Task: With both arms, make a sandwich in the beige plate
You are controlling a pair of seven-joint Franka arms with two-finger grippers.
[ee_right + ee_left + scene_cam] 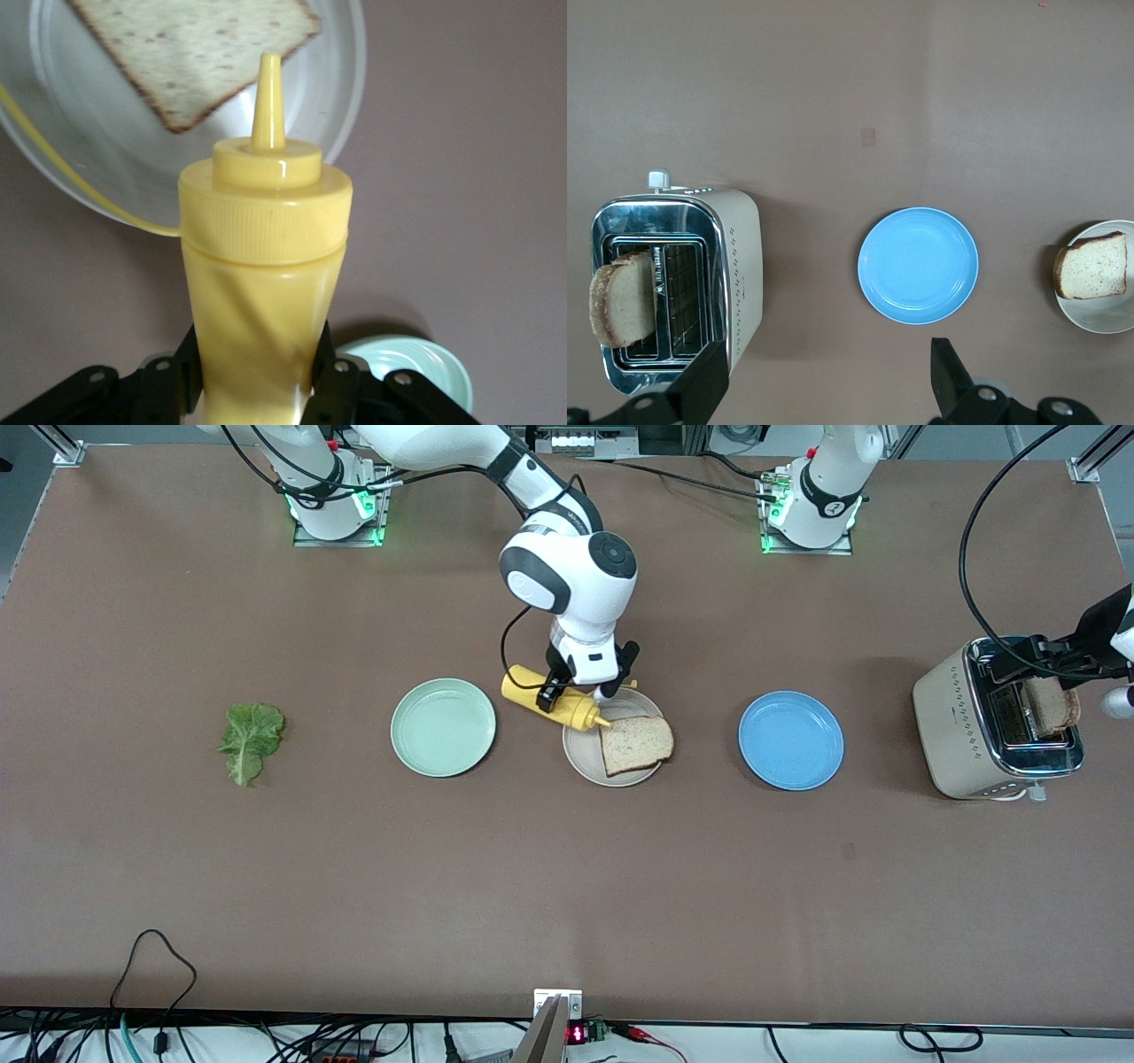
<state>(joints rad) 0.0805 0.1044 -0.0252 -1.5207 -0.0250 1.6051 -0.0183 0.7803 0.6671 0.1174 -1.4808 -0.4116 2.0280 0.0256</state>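
Observation:
The beige plate (585, 760) lies mid-table with one slice of bread (636, 745) on it. My right gripper (571, 693) is shut on a yellow squeeze bottle (554, 698), tilted with its nozzle over the plate's rim. In the right wrist view the bottle (261, 257) fills the space between the fingers of the right gripper (257, 376), and its nozzle points at the bread (190, 49). My left gripper (1032, 657) hangs open over the toaster (957, 726), where a second slice (1052, 706) stands in a slot. The lettuce leaf (251, 740) lies toward the right arm's end.
A mint-green plate (443, 726) sits beside the beige plate toward the right arm's end, and a blue plate (790, 740) sits between the beige plate and the toaster. A thin yellow strand (80, 181) crosses the beige plate's rim.

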